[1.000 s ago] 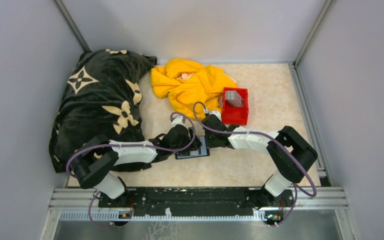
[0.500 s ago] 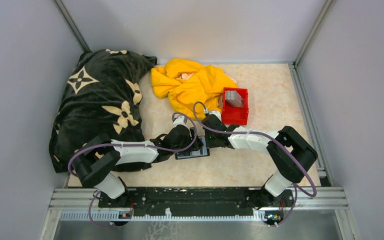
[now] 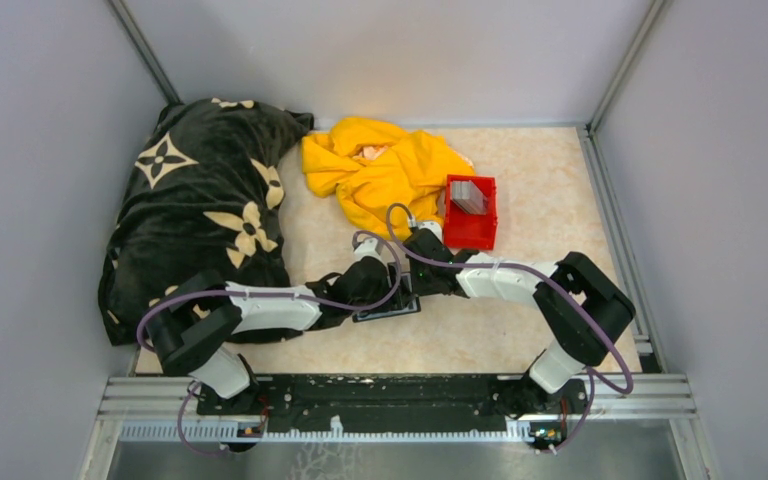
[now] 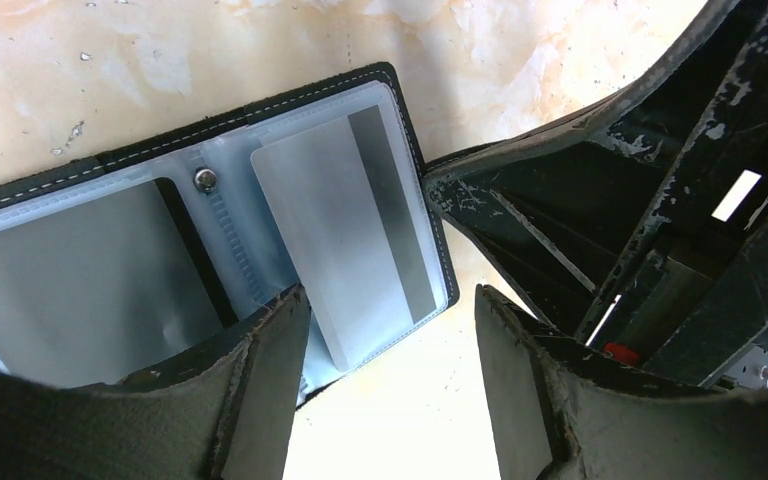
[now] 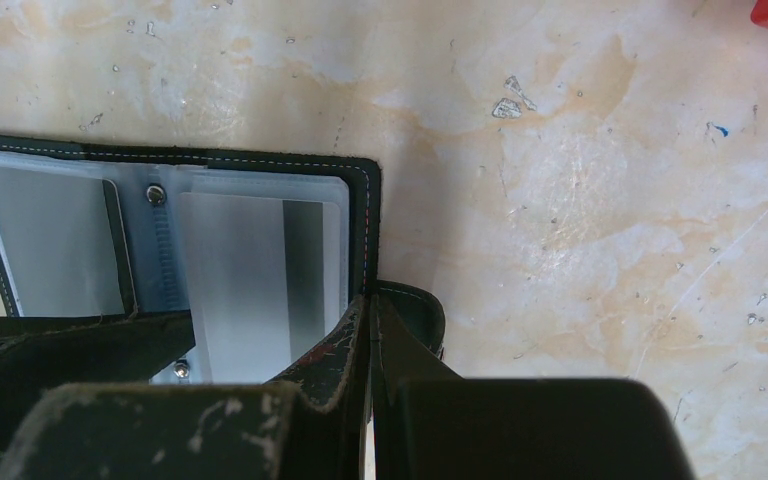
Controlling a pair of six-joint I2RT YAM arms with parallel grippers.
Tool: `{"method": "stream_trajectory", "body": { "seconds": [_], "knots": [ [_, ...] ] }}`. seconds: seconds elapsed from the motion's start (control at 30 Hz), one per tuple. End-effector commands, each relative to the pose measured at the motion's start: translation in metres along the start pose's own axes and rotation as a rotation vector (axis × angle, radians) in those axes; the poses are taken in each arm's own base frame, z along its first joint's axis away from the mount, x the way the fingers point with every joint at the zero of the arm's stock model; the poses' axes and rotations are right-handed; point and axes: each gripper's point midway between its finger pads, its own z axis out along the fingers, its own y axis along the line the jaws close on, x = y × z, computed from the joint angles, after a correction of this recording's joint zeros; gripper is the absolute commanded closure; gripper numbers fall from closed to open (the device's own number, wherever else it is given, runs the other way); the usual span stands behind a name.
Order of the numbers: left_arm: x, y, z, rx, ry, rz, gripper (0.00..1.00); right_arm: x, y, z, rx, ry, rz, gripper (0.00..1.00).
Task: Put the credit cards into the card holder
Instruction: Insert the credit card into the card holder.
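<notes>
The card holder [image 3: 392, 311] lies open on the table, black with clear sleeves; it also shows in the left wrist view [image 4: 260, 113] and the right wrist view [image 5: 260, 156]. A grey credit card [image 4: 345, 235] with a dark stripe lies at its right sleeve [image 5: 250, 280]; another grey card [image 4: 70, 285] sits in the left sleeve. More grey cards [image 3: 468, 197] stand in the red bin. My left gripper [image 4: 390, 335] is open and empty just above the holder's right corner. My right gripper [image 5: 371, 325] is shut on the holder's right edge, beside the snap tab [image 5: 418, 312].
A red plastic bin [image 3: 482, 232] stands just behind the right gripper. A yellow cloth [image 3: 385, 170] lies at the back, and a black patterned blanket [image 3: 200, 190] covers the left side. Grey walls enclose the marbled table [image 3: 540, 190].
My left gripper has moved right and a little nearer, over the open holder and closer to the right gripper. The right arm and the holder have stayed in place.
</notes>
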Motion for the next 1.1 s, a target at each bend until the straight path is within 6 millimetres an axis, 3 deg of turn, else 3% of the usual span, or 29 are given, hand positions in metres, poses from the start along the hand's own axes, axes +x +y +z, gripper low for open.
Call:
{"method": "stream_trajectory", "body": {
  "seconds": [0.0, 0.23, 0.43, 0.63, 0.87, 1.07],
  "knots": [
    [0.021, -0.003, 0.000, -0.002, 0.079, 0.006, 0.32, 0.007, 0.001, 0.006, 0.000, 0.016, -0.012, 1.00],
    [0.000, 0.005, -0.010, -0.079, 0.007, 0.023, 0.31, 0.002, -0.002, 0.001, 0.014, -0.001, -0.012, 1.00],
    [-0.028, 0.005, -0.027, -0.119, -0.087, 0.041, 0.26, -0.012, 0.002, -0.009, 0.008, -0.035, -0.022, 1.00],
    [-0.043, 0.002, -0.040, -0.119, -0.137, 0.038, 0.25, -0.024, 0.005, -0.020, 0.004, -0.059, -0.031, 0.97],
    [-0.034, 0.039, -0.055, -0.200, -0.164, 0.005, 0.25, -0.058, 0.010, -0.051, 0.005, -0.135, -0.045, 0.86],
    [-0.021, 0.060, -0.057, -0.238, -0.154, -0.009, 0.25, -0.107, 0.005, -0.078, 0.099, -0.248, -0.076, 0.83]
  ]
}}
